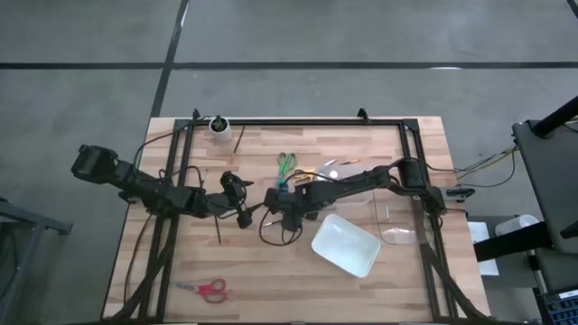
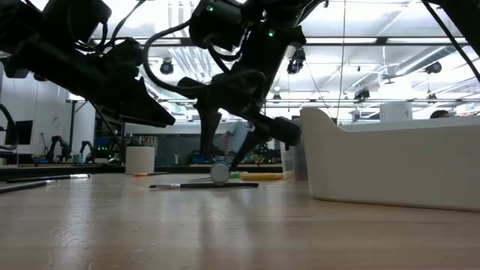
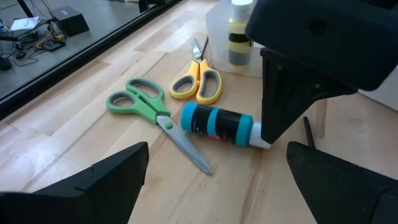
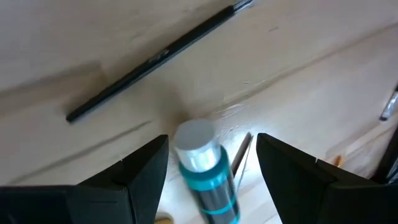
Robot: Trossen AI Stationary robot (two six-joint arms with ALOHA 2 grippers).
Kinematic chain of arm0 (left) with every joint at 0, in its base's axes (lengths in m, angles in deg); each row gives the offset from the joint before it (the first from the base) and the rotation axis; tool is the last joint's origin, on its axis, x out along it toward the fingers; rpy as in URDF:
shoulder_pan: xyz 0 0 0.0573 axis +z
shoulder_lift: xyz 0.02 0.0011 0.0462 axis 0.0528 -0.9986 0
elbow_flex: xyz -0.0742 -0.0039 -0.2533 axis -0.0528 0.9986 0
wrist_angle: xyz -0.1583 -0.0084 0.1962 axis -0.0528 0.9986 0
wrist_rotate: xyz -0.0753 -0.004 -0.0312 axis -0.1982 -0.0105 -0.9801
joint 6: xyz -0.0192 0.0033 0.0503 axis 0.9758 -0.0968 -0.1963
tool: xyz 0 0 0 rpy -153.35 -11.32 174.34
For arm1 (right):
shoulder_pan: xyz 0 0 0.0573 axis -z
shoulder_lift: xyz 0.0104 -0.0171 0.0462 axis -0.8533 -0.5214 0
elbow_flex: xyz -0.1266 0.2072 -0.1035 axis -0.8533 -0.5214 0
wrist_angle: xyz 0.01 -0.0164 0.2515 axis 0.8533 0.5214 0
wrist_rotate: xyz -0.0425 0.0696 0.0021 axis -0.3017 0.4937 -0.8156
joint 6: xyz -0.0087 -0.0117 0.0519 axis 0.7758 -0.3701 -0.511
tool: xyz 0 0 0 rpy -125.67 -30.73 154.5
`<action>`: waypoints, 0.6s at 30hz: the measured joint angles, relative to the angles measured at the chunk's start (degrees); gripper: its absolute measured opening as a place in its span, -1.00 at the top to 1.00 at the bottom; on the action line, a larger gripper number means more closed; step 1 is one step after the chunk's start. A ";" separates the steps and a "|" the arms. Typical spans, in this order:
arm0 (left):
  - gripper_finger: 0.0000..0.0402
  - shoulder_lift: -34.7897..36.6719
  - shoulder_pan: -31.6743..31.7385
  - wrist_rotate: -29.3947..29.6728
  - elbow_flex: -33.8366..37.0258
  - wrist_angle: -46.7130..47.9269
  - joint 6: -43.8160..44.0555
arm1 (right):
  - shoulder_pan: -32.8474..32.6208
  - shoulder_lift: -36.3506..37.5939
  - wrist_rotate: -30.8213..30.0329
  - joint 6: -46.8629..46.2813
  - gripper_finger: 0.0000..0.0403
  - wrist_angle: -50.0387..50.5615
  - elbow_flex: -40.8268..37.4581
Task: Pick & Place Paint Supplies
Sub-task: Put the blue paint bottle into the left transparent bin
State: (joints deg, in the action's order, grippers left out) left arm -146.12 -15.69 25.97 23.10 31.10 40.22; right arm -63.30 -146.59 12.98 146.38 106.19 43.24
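Right tool straddles glossy cylindrical teal bottle, seemingly untouched.

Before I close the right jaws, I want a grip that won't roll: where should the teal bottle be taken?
Grip the teal bottle across its round body, just below the pale cap, coming from straight above. It lies on its side on the table, and the right gripper already straddles it, jaws open on either flank. The green scissors lie close beside it.

Teal bottle between open end effector fingers — brush beyond
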 joint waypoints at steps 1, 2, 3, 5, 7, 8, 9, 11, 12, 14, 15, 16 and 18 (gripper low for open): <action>-0.93 0.00 -0.02 -0.01 0.00 0.00 0.00 | 0.02 -0.15 -0.01 1.63 -0.20 -0.01 0.00; -0.93 0.00 -0.02 0.00 0.00 -0.01 0.00 | 0.02 -0.17 -0.05 3.23 -0.20 0.13 0.00; -0.93 0.00 -0.02 -0.01 0.00 0.00 0.00 | 0.08 -0.24 -0.01 4.43 -0.20 0.17 -0.02; -0.93 0.00 0.00 0.01 0.00 0.00 0.00 | 0.09 -0.26 0.01 6.62 -0.20 0.10 -0.23; -0.93 0.00 -0.02 -0.01 0.00 0.00 0.00 | 0.09 -0.26 0.00 7.35 -0.20 0.10 -0.26; -0.93 0.00 0.00 0.01 0.00 0.00 0.02 | 0.12 -0.26 -0.01 7.38 -0.20 0.10 -0.28; -0.93 0.00 -0.01 0.00 0.00 -0.01 0.00 | 0.14 -0.26 -0.02 7.49 -0.20 0.11 -0.28; -0.93 -0.02 -0.01 -0.01 0.00 0.00 0.00 | 0.36 -0.26 -0.02 8.25 -0.20 0.21 -0.29; -0.93 0.00 -0.02 0.00 0.00 -0.02 0.01 | 0.46 -0.26 -0.01 8.91 -0.20 0.19 -0.38; -0.93 0.00 0.00 -0.01 0.00 0.00 0.02 | 0.68 -0.26 0.25 9.36 -0.20 0.09 -0.58; -0.93 -0.02 0.00 0.01 0.00 0.00 0.02 | 0.81 -0.26 0.40 9.42 -0.20 -0.06 -0.68; -0.93 0.00 0.00 0.00 0.00 -0.02 0.01 | 0.83 -0.26 0.43 9.50 -0.20 -0.21 -0.75; -0.93 0.00 -0.02 -0.01 0.00 0.00 0.00 | 0.83 -0.28 0.40 9.55 -0.20 -0.27 -0.76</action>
State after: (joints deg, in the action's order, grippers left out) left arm -146.13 -15.71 25.97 23.10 31.10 40.22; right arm -62.47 -146.87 13.38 155.93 105.91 42.47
